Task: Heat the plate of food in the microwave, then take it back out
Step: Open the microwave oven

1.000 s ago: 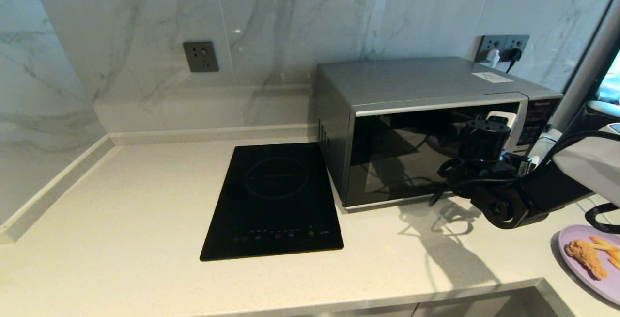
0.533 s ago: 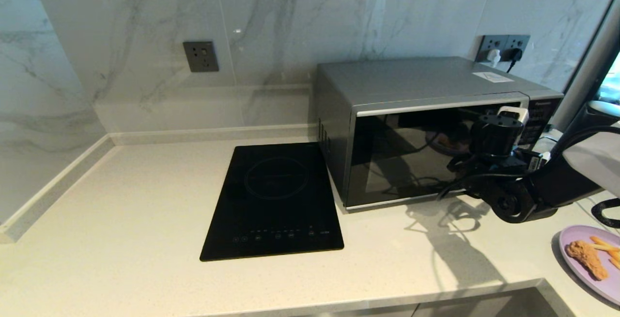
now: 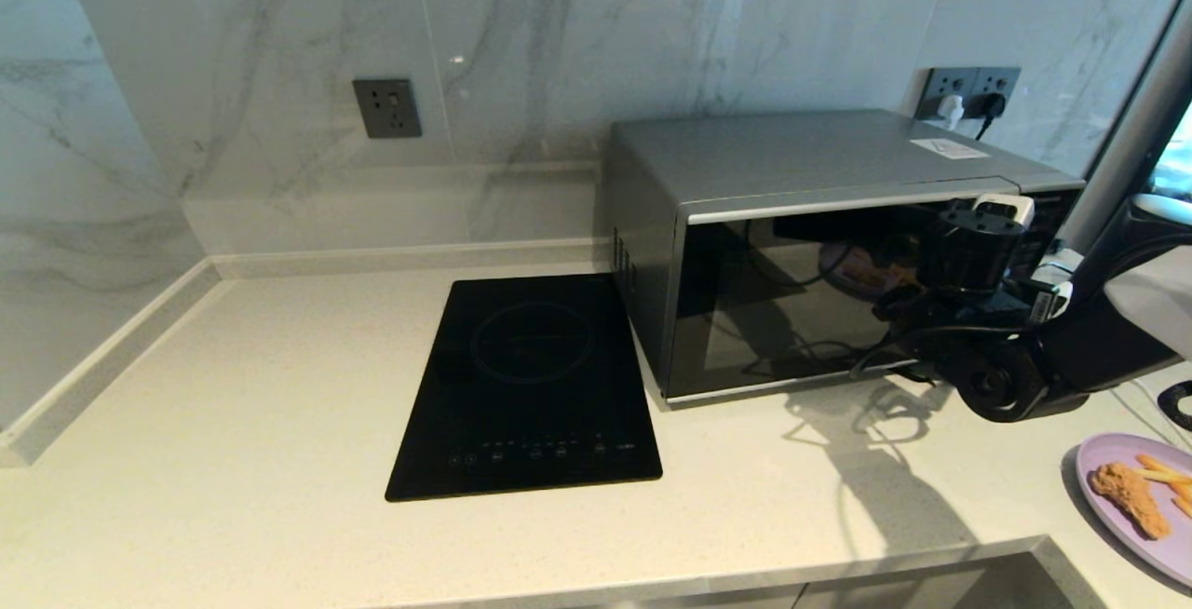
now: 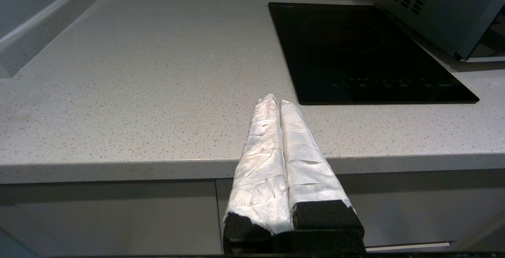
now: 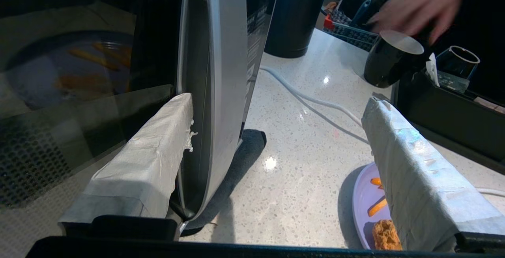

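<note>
The lilac plate of food [image 3: 1131, 511] rests on the countertop [image 3: 233, 460] at the near right: one golden-brown fried chunk, several orange fries. Beyond it, the right gripper [image 5: 276, 128] stands wide open, one finger [image 5: 150, 159] against the dark glass door beside the curved silver handle [image 5: 221, 92] of the silver-grey microwave [image 3: 801, 246]. The left gripper [image 4: 278, 104], fingers pressed together, is parked at the counter's front edge.

Bright daylight from the right casts soft shadows leftward.
</note>
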